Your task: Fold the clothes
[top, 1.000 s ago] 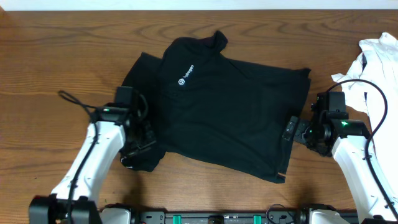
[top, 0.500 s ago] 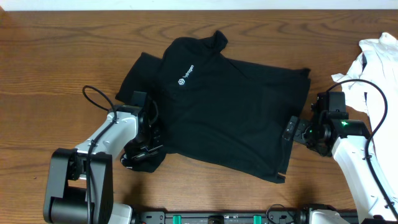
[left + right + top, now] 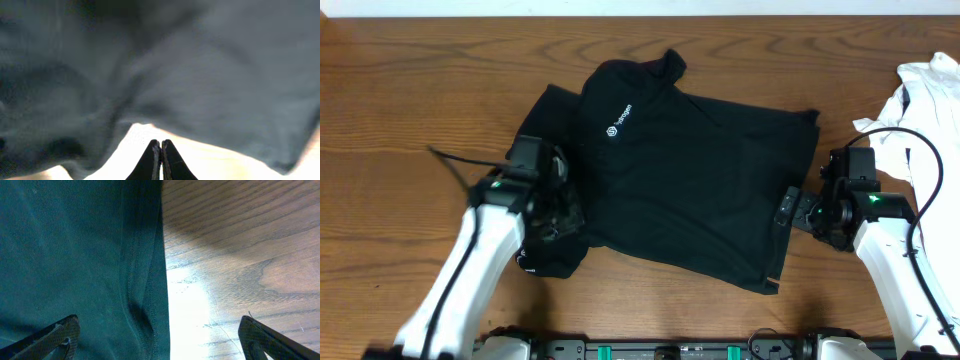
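A black polo shirt (image 3: pixel 680 180) with a small white logo lies spread on the wooden table. My left gripper (image 3: pixel 556 212) is over the shirt's bunched left sleeve. In the left wrist view its jaws (image 3: pixel 161 143) are shut with nothing visible between the tips, and dark cloth (image 3: pixel 200 75) fills the view beyond them. My right gripper (image 3: pixel 796 212) is at the shirt's right hem. In the right wrist view it is open (image 3: pixel 160 342), with the hem edge (image 3: pixel 145 280) between the fingers and bare wood on the right.
A crumpled white garment (image 3: pixel 925 95) lies at the table's far right, close to my right arm. The wooden table (image 3: pixel 410 120) shows bare around the shirt. The table's front edge runs just below both arms.
My left arm has swung and its gripper has shifted slightly right over the left sleeve, which stays bunched. The right arm and the rest of the shirt have not moved.
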Controlling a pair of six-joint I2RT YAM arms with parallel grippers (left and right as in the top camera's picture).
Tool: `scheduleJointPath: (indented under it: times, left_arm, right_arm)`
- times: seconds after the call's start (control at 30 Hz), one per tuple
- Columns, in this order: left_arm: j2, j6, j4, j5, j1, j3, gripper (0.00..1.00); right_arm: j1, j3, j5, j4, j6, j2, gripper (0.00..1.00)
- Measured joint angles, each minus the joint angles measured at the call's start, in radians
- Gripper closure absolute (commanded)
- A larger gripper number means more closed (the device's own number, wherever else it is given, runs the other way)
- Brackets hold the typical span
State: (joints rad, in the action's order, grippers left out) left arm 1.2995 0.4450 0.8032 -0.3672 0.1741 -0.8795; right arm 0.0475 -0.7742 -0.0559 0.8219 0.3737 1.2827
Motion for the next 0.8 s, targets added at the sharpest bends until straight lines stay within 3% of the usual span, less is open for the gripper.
scheduleJointPath:
  times: [0.13, 0.37, 0.47, 0.67, 0.73, 0.8]
  left_arm:
    - [-0.135, 0.0, 0.0, 0.018, 0.0, -0.014, 0.92]
    - [-0.215, 0.0, -0.002, 0.143, 0.0, -0.014, 0.78]
    - [-0.209, 0.0, -0.018, 0.196, -0.001, -0.014, 0.74]
    - [-0.193, 0.0, -0.078, 0.248, -0.029, -0.014, 0.74]
    - [-0.179, -0.001, -0.117, 0.255, -0.035, -0.015, 0.75]
    - [-0.149, -0.013, -0.153, 0.245, -0.036, -0.026, 0.79]
  right_arm:
    - [0.0, 0.0, 0.0, 0.0, 0.0, 0.0, 0.01]
    - [0.0, -0.001, -0.039, -0.131, 0.004, 0.0, 0.01]
    - [0.0, -0.001, -0.155, -0.211, -0.043, 0.0, 0.14]
    - [-0.009, -0.084, -0.296, -0.188, -0.125, 0.004, 0.25]
    - [-0.024, -0.169, -0.297, -0.128, -0.159, 0.018, 0.35]
    - [-0.042, -0.276, -0.283, -0.072, -0.187, 0.043, 0.52]
